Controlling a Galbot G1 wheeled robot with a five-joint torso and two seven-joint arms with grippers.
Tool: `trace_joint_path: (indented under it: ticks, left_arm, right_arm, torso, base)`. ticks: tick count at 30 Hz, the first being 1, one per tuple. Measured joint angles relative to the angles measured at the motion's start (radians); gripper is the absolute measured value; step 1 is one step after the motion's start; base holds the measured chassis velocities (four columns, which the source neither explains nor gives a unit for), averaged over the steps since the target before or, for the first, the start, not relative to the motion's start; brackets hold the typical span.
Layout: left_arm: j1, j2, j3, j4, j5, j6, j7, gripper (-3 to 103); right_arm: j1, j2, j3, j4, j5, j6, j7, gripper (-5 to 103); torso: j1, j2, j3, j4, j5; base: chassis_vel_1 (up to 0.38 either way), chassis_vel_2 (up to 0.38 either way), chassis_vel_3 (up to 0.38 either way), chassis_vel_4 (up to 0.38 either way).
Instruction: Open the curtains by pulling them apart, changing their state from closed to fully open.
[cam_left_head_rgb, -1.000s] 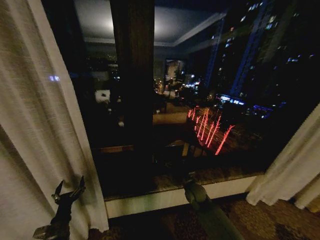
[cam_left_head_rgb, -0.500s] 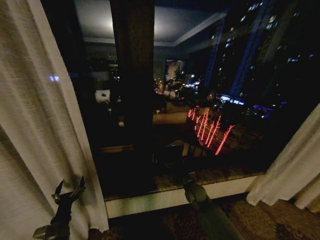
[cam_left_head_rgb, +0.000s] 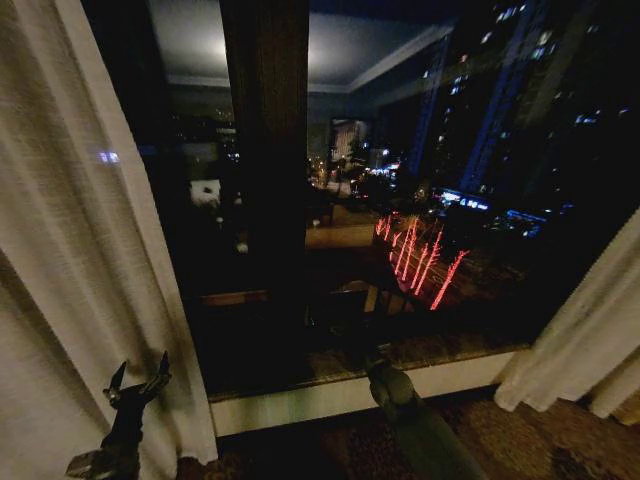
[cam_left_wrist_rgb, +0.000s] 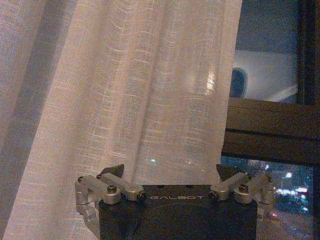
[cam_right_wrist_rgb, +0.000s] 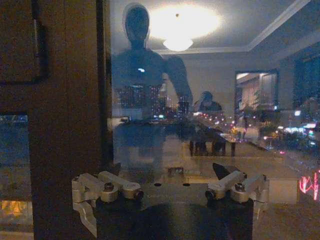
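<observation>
Jaws apart; curtains (cam_left_head_rgb: 70, 250) vertical, parted

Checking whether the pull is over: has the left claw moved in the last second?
No. In the head view the left claw sits at the same spot against the left curtain and window sill.

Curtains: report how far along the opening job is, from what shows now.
Mostly done: the left curtain and the right curtain hang far apart, baring the dark window between them. In hand: nothing; the left end effector sits open beside the left curtain's lower edge, the right end effector open, facing the glass. Left: possibly pushing each panel farther out.
</observation>
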Motion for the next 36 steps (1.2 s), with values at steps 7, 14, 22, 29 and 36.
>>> trace_joint_path:
  ticks: [7,14,22,29,36]
  left_arm:
    - [0.0,0.0,0.0,0.0,0.0,0.0,0.0,100]
    - [0.0,0.0,0.0,0.0,0.0,0.0,0.0,100]
    - [0.0,0.0,0.0,0.0,0.0,0.0,0.0,100]
    - [0.0,0.0,0.0,0.0,0.0,0.0,0.0,100]
    - [-0.001,0.0,0.003,0.0,0.0,0.003,-0.001,100]
  right_arm:
    - [0.0,0.0,0.0,0.0,0.0,0.0,0.0,100]
    - [0.0,0.0,0.0,0.0,0.0,0.0,0.0,100]
    - [0.0,0.0,0.0,0.0,0.0,0.0,0.0,100]
    - [0.0,0.0,0.0,0.0,0.0,0.0,0.0,100]
    - [0.0,0.0,0.0,0.0,0.0,0.0,0.0,100]
  torso:
    - [0.0,0.0,0.0,0.0,0.0]
    - [0.0,0.0,0.0,0.0,0.0]
    - [0.0,0.0,0.0,0.0,0.0]
    - [0.0,0.0,0.0,0.0,0.0]
    - [0.0,0.0,0.0,0.0,0.0]
  base:
    - [0.0,0.0,0.0,0.0]
    - [0.0,0.0,0.0,0.0]
    - [0.0,0.0,0.0,0.0]
    - [0.0,0.0,0.0,0.0]
    - [0.0,0.0,0.0,0.0]
